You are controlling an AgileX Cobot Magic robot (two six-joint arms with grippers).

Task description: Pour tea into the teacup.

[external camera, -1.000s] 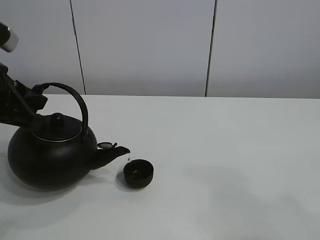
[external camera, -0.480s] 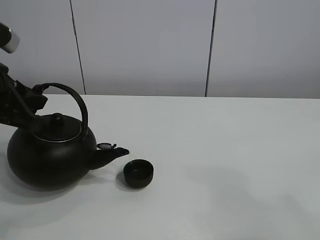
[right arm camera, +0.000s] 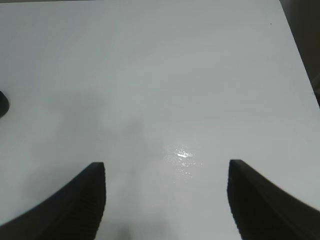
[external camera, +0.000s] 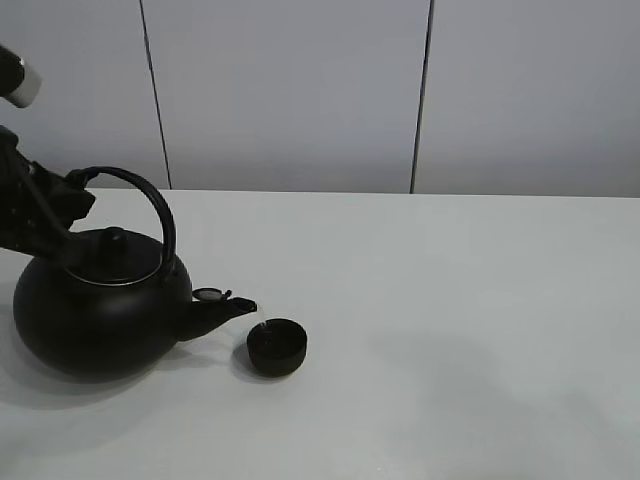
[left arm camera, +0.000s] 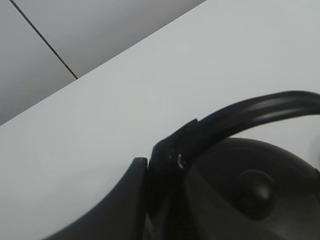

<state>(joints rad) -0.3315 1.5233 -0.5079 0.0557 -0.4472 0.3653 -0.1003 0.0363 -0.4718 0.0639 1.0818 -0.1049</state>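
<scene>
A: Biggest first. What do you have?

B: You've got the white counter (external camera: 450, 330) filling the lower part of the high view, pale wall panels (external camera: 290, 90) behind it. Next is the kettle (external camera: 100, 315), big, round, black, on the left side of the counter, its base on the surface or very close to it; you can't tell for sure. Lid knob (external camera: 115, 237) on top, arched handle (external camera: 150, 200) over it, short spout (external camera: 222, 310) pointing right toward the cup.

A: Left arm?

B: The left arm (external camera: 35, 205) comes in from the left edge. Your left pincer (left arm camera: 160, 195) is clamped on the kettle handle at its left end; in the left wrist view a dark finger (left arm camera: 125, 205) sits just beside the handle, pressed to it.

A: Right one?

B: The right pincer (right arm camera: 166, 200) hangs over bare counter, jaws spread wide, nothing between them. It doesn't show in the high view.

A: And the cup?

B: The teacup (external camera: 277, 346), small, low, matte black, stands upright on the counter just right of the spout tip and slightly nearer the camera, not touching the kettle. The spout tip stops short of the cup's rim. You can't see what's inside the cup.
</scene>
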